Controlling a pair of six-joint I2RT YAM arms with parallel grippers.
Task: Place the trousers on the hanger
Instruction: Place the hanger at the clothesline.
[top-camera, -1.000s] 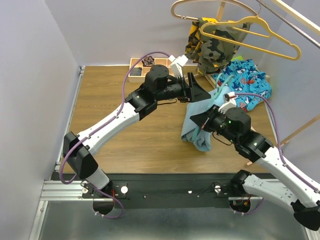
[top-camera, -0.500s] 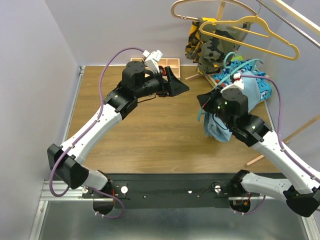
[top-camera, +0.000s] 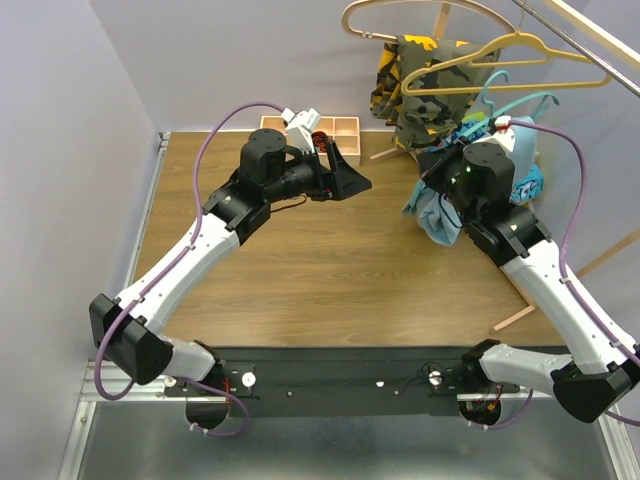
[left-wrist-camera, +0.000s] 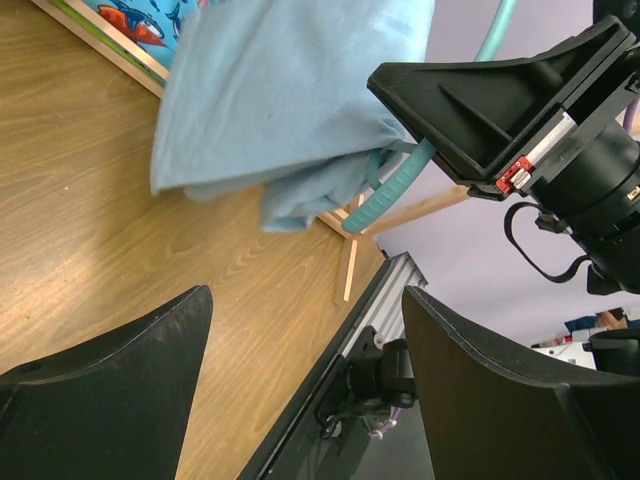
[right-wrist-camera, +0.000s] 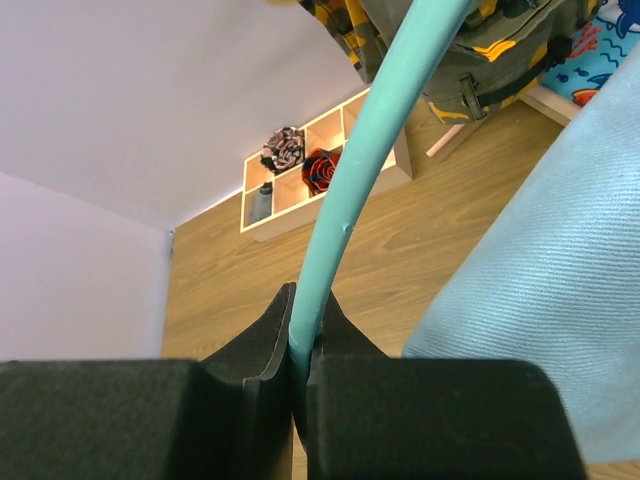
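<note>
From my left arm's camera, my left end effector (left-wrist-camera: 305, 300) stands wide apart with nothing between its fingers, over the wooden worktop (left-wrist-camera: 110, 270). Beyond it the trousers (left-wrist-camera: 290, 90) hang bunched, clear of the wood. The hanger (left-wrist-camera: 385, 190) curls out beneath them and runs up into my right end effector (left-wrist-camera: 425, 120). A shark-print cloth (left-wrist-camera: 140, 20) shows at the top left.
</note>
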